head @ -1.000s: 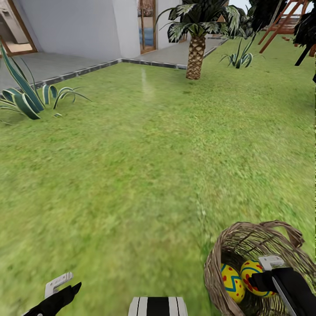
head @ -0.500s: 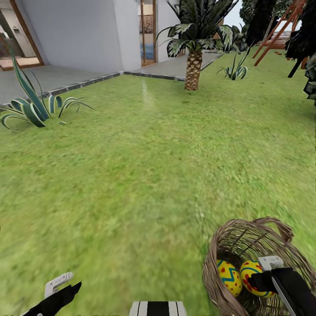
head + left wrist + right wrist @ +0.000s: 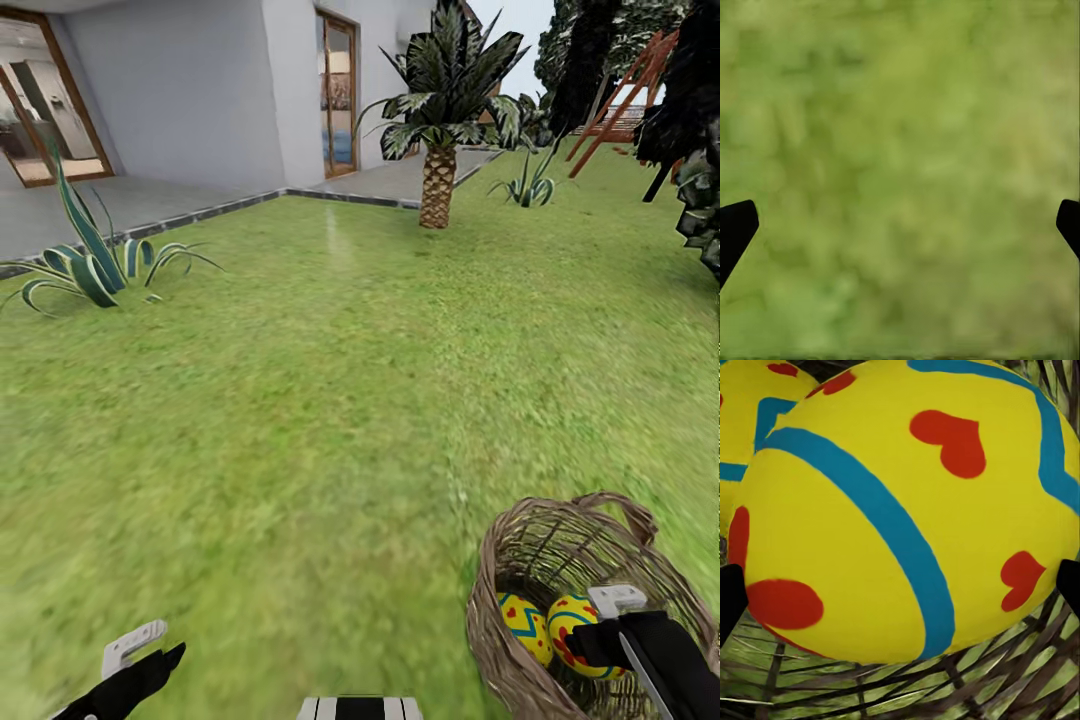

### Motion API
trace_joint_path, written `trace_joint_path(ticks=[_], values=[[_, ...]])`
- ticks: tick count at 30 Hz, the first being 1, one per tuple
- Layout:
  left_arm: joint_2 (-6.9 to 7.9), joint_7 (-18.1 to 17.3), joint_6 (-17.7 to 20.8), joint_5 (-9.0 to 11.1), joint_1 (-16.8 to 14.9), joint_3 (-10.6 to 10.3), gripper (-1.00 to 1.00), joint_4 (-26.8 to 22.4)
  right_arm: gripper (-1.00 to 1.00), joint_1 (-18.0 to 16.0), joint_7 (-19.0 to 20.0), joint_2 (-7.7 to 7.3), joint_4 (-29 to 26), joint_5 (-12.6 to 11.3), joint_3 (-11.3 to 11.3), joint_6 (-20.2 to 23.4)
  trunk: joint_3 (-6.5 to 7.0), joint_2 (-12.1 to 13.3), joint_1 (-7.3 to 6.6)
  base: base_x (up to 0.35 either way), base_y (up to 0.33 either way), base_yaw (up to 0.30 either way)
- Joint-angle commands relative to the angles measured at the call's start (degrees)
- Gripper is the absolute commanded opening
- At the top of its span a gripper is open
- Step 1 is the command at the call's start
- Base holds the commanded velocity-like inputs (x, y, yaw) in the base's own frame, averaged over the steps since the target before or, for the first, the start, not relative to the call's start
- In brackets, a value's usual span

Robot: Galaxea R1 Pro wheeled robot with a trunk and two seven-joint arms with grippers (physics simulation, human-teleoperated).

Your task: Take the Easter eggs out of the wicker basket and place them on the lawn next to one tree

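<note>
- The right gripper (image 3: 600, 640) sat inside the basket (image 3: 520, 545), at the nearer egg (image 3: 575, 630). In the right wrist view that egg (image 3: 907, 510) lay between the two dark fingertips (image 3: 731, 592), which stood wide at its flanks. Whether the pads touched the shell could not be told.
- A second egg (image 3: 525, 625) lay just beside the first, on the basket floor. A third egg was not made out.
- The left gripper (image 3: 130, 660) hung low over bare lawn (image 3: 300, 400), well apart from the basket. In the left wrist view its fingertips (image 3: 735, 229) stood far apart with nothing but grass between them.
- Change over the last second: the whole head view shifted. The palm (image 3: 437, 180), the spiky plant (image 3: 85, 265) and the paving (image 3: 150, 205) sat lower in frame, and more of the house (image 3: 200, 90) showed. The basket slid slightly as well. This read as the camera tilting up, not as movement of the things.
- The right arm kept its place in frame and stayed over the same egg across all three pictures.
- Judgement: no egg had left the basket, so the task stood at its first pick. The raised view suggested a search for a tree; dark foliage (image 3: 690, 120) showed at the far right, trunk not clear.
</note>
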Motion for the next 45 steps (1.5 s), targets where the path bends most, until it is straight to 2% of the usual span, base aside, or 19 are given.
trace_joint_path(ticks=[1, 10, 13, 16, 18, 28, 32, 45], values=[[-0.02, -0.21, 0.36, 0.32, -0.04, 0.13, 1.00, 0.06, -1.00, -0.01, 0.39, -0.02, -0.07, 0.25, -0.06, 0.24, 0.19, 0.00, -0.06, -0.137, 0.092, 0.000], [-0.02, -0.21, 0.36, 0.32, -0.03, 0.13, 1.00, 0.27, -1.00, 0.02, 0.74, -0.03, 0.03, -0.03, -0.06, 0.38, 2.20, 0.34, -0.41, -0.013, 0.009, -0.024], [-0.02, -0.21, 0.36, 0.32, -0.02, 0.13, 1.00, 0.26, -1.00, 0.01, 0.77, -0.03, 0.06, -0.15, -0.03, 0.44, 2.82, 1.54, -1.06, 0.000, 0.000, -0.226], [-0.02, -0.21, 0.36, 0.32, -0.03, 0.13, 1.00, 0.27, -1.00, -0.01, 0.70, -0.03, 0.11, -0.05, 1.70, 0.42, 3.37, 2.75, -1.72, 0.000, 0.000, -0.061], [-0.02, -0.21, 0.36, 0.32, -0.05, 0.13, 1.00, 0.27, -1.00, 0.00, 0.68, -0.03, 0.12, 0.00, 2.07, 0.41, 3.73, 3.55, -2.16, 0.000, 0.000, -0.006], [-0.12, -0.21, 0.36, 0.32, -0.04, 0.13, 1.00, 0.38, -1.00, -0.03, 0.67, -0.02, 0.19, 0.02, 2.14, 0.41, 5.52, 7.56, -4.36, -0.144, 0.000, 0.000], [-1.27, -0.13, 0.36, 0.24, -0.02, 0.13, 1.00, 0.40, -1.00, -0.03, 0.68, 0.06, 0.20, 0.10, 2.21, 0.34, 6.24, 9.16, -5.24, -0.003, 0.000, 0.000], [-1.39, -0.12, 0.36, 0.23, -0.03, 0.21, 1.00, 0.36, -1.00, -0.03, 0.60, 0.67, 0.18, 0.10, 2.14, 0.32, 8.58, 14.38, -8.09, 0.000, 0.000, 0.000]])
